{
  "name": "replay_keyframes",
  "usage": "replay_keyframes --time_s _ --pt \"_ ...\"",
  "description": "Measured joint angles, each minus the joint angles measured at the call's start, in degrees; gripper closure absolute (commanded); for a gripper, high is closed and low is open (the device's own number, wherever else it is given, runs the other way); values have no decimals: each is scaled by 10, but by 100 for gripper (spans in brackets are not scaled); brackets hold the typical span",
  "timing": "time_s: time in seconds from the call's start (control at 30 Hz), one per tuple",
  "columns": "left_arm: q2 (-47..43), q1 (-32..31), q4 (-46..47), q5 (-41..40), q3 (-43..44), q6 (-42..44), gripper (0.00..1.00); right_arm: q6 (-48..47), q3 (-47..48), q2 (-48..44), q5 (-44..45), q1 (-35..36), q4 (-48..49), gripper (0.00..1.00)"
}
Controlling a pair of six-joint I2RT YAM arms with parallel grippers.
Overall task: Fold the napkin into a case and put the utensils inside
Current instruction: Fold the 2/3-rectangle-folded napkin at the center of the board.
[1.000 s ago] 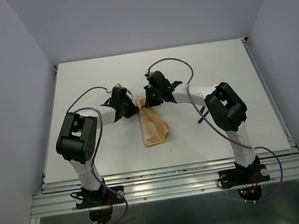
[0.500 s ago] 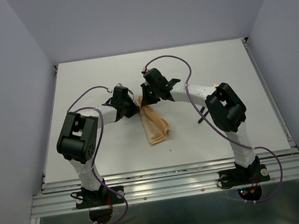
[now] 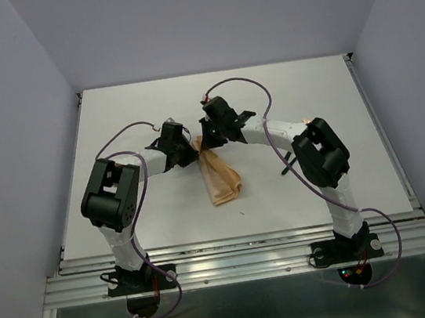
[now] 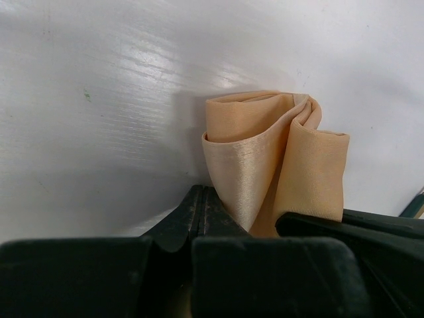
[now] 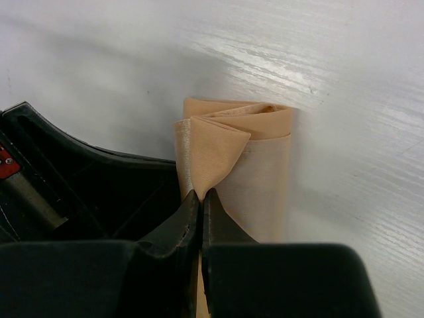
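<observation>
The peach-orange napkin lies folded into a narrow strip at the table's middle, its far end lifted. My right gripper is shut on a pointed corner of the napkin. My left gripper is shut right beside it, with the napkin's looped fold resting against its right finger; no cloth shows between its jaws. From above, the left gripper and right gripper almost touch at the strip's far end. A thin dark handle of the utensils pokes out by the right arm's elbow; the heads are hidden.
Purple cables loop over both arms. The right arm's elbow hangs over the table right of the napkin. Grey walls enclose the white table on three sides, and a metal rail runs along the near edge.
The right gripper has risen slightly, and the napkin's lifted end has shifted a little with it. Neither gripper's jaws have changed.
</observation>
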Motion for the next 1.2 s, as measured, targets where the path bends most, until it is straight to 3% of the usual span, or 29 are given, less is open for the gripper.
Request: replay_keyframes --time_s 0.6,1.2 --pt "5 -1 0 1 6 -1 100 4 16 3 -2 13 -3 99" --pt "5 -1 -1 0 6 -3 100 30 47 68 30 14 -1 99"
